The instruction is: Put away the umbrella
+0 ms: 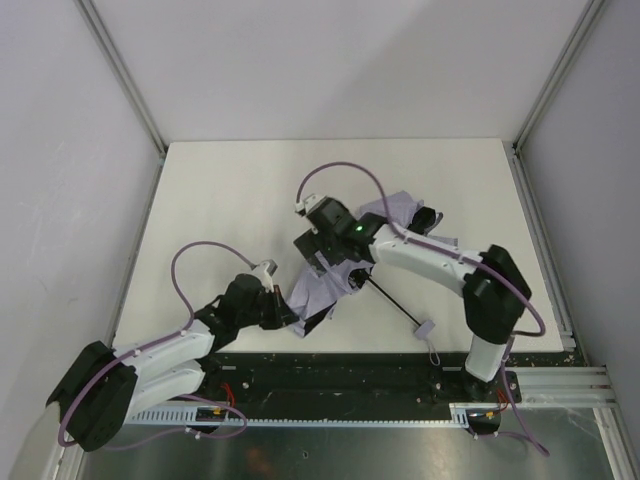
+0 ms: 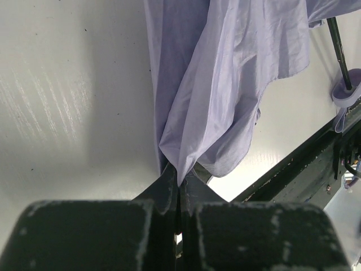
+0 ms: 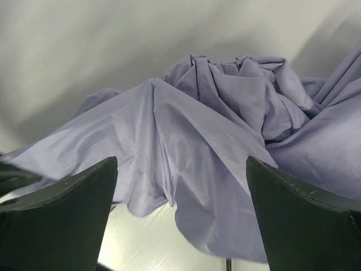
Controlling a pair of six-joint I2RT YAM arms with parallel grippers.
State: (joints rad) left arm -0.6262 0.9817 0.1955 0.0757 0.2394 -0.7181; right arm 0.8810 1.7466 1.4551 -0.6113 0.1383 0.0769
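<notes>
The umbrella lies near the table's middle, its pale lavender canopy [image 1: 318,290] loose and crumpled. Its thin black shaft [image 1: 392,303] runs right to the small lavender handle [image 1: 424,327]. My left gripper [image 1: 290,318] is shut on a pinched edge of the canopy [image 2: 225,84], with the cloth fanning out from the fingertips [image 2: 169,182]. The shaft [image 2: 337,45] and handle [image 2: 347,93] show at that view's right. My right gripper [image 1: 322,260] hovers over the canopy [image 3: 197,130], open wide, with cloth spread between its fingers [image 3: 62,220] and nothing gripped.
The white table [image 1: 230,200] is bounded by a black base rail [image 1: 330,370] at the near edge, also seen in the left wrist view [image 2: 293,169]. Grey walls with metal posts [image 1: 120,70] close in the sides and back.
</notes>
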